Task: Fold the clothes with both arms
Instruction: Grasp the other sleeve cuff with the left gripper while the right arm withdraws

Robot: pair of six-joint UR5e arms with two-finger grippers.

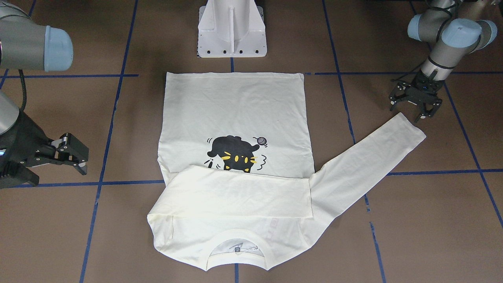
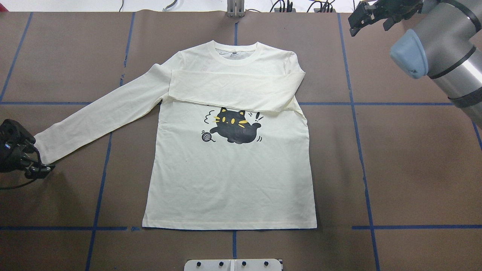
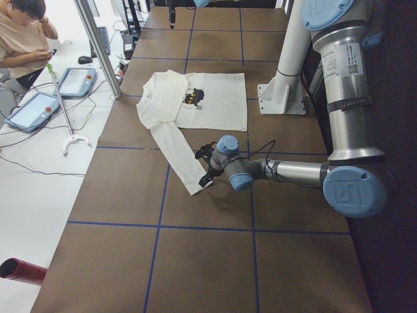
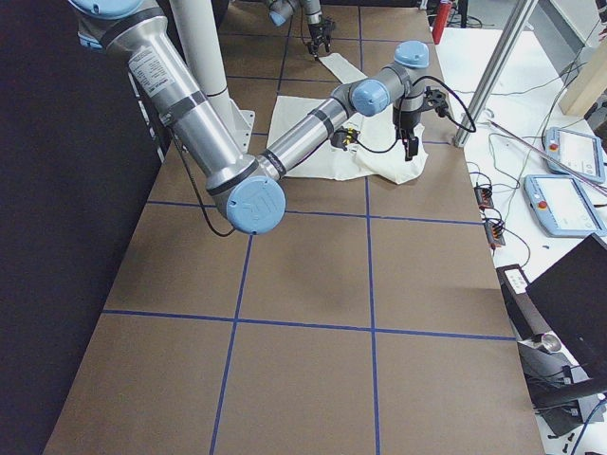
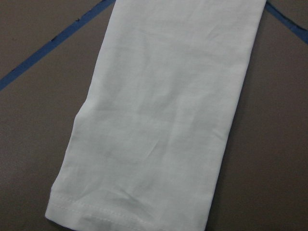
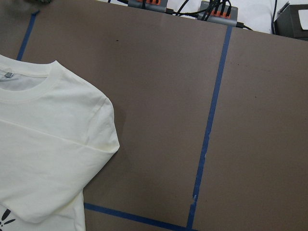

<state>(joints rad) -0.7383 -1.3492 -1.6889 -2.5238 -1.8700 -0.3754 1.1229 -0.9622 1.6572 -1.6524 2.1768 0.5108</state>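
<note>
Exterior front-facing view: the T-shirt point(image 1: 235, 102) is laid flat, print up, on the table point(image 1: 412, 236), with one sleeve folded across the chest. The left gripper point(image 1: 408, 112), just beside the outstretched sleeve's cuff point(image 1: 406, 131), and the right gripper point(image 1: 83, 159) are shown with jaws spread, empty. Overhead exterior view: the right gripper is positioned well apart from the shirt.

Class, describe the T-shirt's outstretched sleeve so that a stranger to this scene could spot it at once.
On the brown table lies a cream T-shirt with a black cat print. One sleeve runs out slantwise from its shoulder, its cuff beside the left gripper. The other sleeve lies folded across the chest.
</note>
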